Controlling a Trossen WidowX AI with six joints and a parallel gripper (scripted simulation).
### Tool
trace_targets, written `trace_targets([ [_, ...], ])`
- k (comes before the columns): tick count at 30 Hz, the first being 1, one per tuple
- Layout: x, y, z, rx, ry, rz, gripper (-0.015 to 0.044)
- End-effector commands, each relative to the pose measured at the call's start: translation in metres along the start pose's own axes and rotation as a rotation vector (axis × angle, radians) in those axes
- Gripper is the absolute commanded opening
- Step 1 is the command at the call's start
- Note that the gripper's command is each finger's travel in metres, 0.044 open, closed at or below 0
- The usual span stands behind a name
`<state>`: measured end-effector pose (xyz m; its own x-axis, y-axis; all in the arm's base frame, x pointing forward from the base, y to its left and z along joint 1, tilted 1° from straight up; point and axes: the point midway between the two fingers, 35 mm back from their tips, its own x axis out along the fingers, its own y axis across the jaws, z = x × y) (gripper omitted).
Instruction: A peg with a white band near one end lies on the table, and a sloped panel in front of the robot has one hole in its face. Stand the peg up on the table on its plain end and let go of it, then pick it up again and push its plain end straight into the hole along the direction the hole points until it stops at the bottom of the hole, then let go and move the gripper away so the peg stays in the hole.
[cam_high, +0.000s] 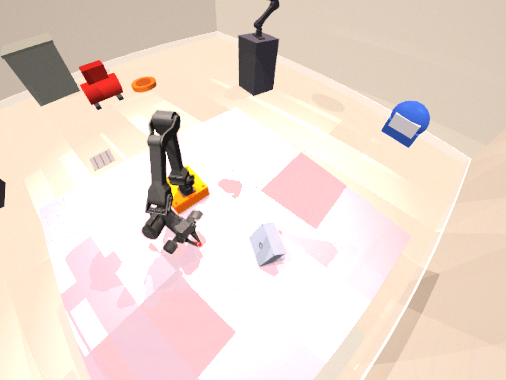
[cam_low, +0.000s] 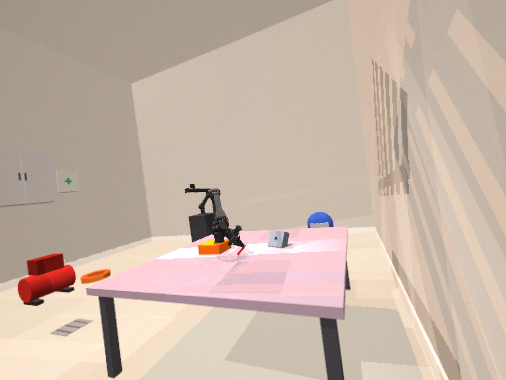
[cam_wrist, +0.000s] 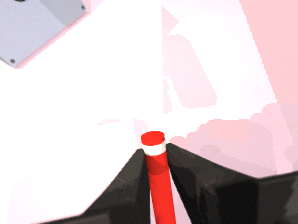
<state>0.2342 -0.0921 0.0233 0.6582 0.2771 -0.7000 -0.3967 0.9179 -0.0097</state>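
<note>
The red peg (cam_high: 200, 245) (cam_low: 241, 250) (cam_wrist: 162, 195) is held near its white-banded end, which points up and toward the wrist camera. In the exterior view it is tilted, with its plain end lower and to the left; whether that end touches the table cannot be told. My gripper (cam_high: 198, 243) (cam_low: 243, 246) (cam_wrist: 154, 152) is shut on the peg just below the white band. The grey sloped panel (cam_high: 267, 236) (cam_low: 283, 241) (cam_wrist: 37, 32) stands to the right of the gripper in the top and exterior views. Its hole (cam_high: 260, 245) (cam_low: 276, 238) shows as a small dark spot.
The arm's orange-yellow base (cam_high: 196, 200) (cam_low: 211, 248) stands on the pink and white table (cam_high: 190, 310) (cam_low: 200, 285), behind the gripper. The panel's lower edge and corner screws show at the wrist view's upper left. A blue rounded object (cam_high: 411, 117) (cam_low: 320, 219) is beyond the table.
</note>
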Motion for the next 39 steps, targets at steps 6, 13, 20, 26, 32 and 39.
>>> trace_targets([
  [6,-0.006,0.001,-0.003,-0.007,-0.088,0.001,0.0049],
  [13,-0.009,0.001,-0.006,-0.007,-0.148,0.002,0.0049],
  [20,-0.013,0.001,-0.009,-0.007,-0.208,0.002,0.0049],
  [26,-0.016,0.001,-0.012,-0.007,-0.26,0.002,0.0049],
  [32,-0.019,0.001,-0.015,-0.007,-0.311,0.003,0.0049],
  [39,-0.022,0.001,-0.019,-0.007,-0.372,0.003,0.0049],
])
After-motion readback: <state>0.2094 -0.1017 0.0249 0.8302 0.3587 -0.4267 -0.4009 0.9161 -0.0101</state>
